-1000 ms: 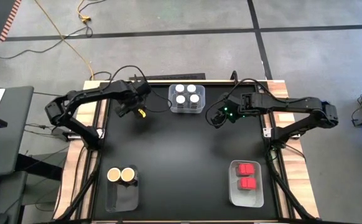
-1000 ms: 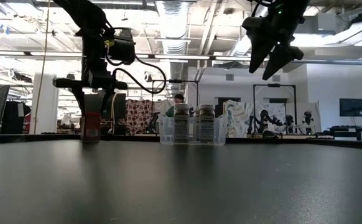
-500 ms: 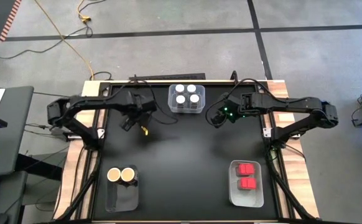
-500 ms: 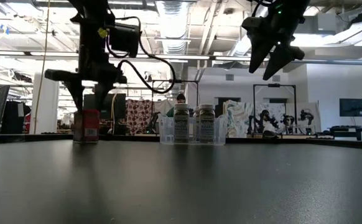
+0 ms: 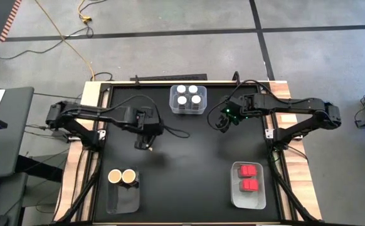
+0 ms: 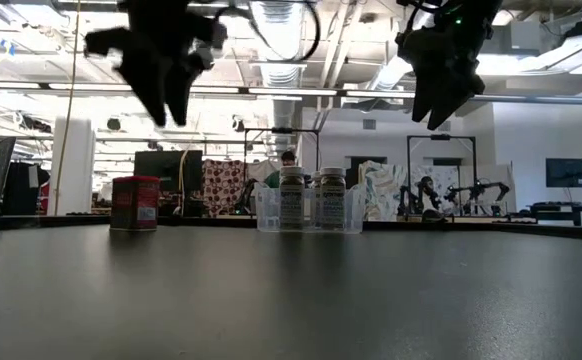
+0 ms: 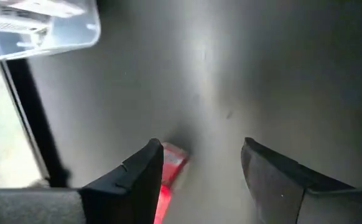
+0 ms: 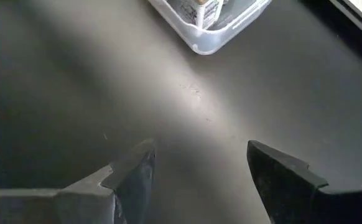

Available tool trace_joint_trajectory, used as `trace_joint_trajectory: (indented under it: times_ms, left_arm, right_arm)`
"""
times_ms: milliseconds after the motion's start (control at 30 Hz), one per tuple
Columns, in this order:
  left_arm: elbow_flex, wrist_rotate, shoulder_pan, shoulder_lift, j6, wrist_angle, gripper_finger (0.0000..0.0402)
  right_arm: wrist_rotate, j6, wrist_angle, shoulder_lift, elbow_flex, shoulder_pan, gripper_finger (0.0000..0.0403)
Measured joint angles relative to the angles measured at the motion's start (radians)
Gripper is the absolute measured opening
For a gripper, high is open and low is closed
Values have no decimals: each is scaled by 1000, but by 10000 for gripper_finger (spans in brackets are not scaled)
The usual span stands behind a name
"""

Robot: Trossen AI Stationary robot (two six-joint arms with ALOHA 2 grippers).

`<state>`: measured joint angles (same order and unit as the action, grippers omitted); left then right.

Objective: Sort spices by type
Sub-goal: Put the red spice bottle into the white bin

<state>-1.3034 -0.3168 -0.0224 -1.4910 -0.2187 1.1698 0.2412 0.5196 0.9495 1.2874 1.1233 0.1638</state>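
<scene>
One red spice container (image 6: pixel 134 203) stands on its base on the black table; in the left wrist view its red top (image 7: pixel 169 168) shows below, close to one finger. My left gripper (image 6: pixel 168 105) (image 5: pixel 143 139) (image 7: pixel 199 149) hangs open above it, clear of it, and hides it in the high view. Four white-lidded jars (image 5: pixel 189 95) sit in a clear bin by the far edge. Two tan-lidded jars (image 5: pixel 121 177) sit in a near-left bin, two red containers (image 5: pixel 249 177) in a near-right bin. My right gripper (image 5: pixel 220 122) (image 6: pixel 433 110) (image 8: pixel 199 146) hovers open, right of the white-lid bin.
The clear bin of white-lidded jars (image 8: pixel 206 18) lies just beyond my right gripper. The near-left bin (image 5: pixel 115 198) and near-right bin (image 5: pixel 249 199) stand by the near edge. Bare black tabletop (image 5: pixel 189 163) lies between the arms. Cables trail from both arms.
My left gripper moved empty toward the near edge and a little right, and rose well above the red container. The container stands free on the table. My right gripper stayed roughly where it was.
</scene>
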Motion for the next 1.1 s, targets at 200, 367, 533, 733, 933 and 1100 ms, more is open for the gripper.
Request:
trace_joint_trajectory:
  times_ms: [200, 367, 533, 733, 933, 1100]
  left_arm:
    - [-92, 63, -73, 0, 477, -17, 204]
    - [-116, 50, -97, 2, 575, -4, 204]
    - [-116, 34, -84, 1, 420, 121, 204]
    - [-115, 24, -56, 1, 311, 162, 204]
    - [-115, 24, -50, 1, 324, 109, 204]
    - [-115, 23, -49, 1, 252, 91, 215]
  right_arm:
    - [-33, -80, -2, -4, 0, 0, 281]
    - [-34, -113, -3, -5, 0, -19, 281]
    - [-34, -137, -5, -5, 0, -34, 281]
    - [-34, -136, -20, -5, 0, -33, 281]
    - [-34, -89, -21, -5, 0, -31, 281]
    - [-33, -37, -21, -5, 0, -30, 281]
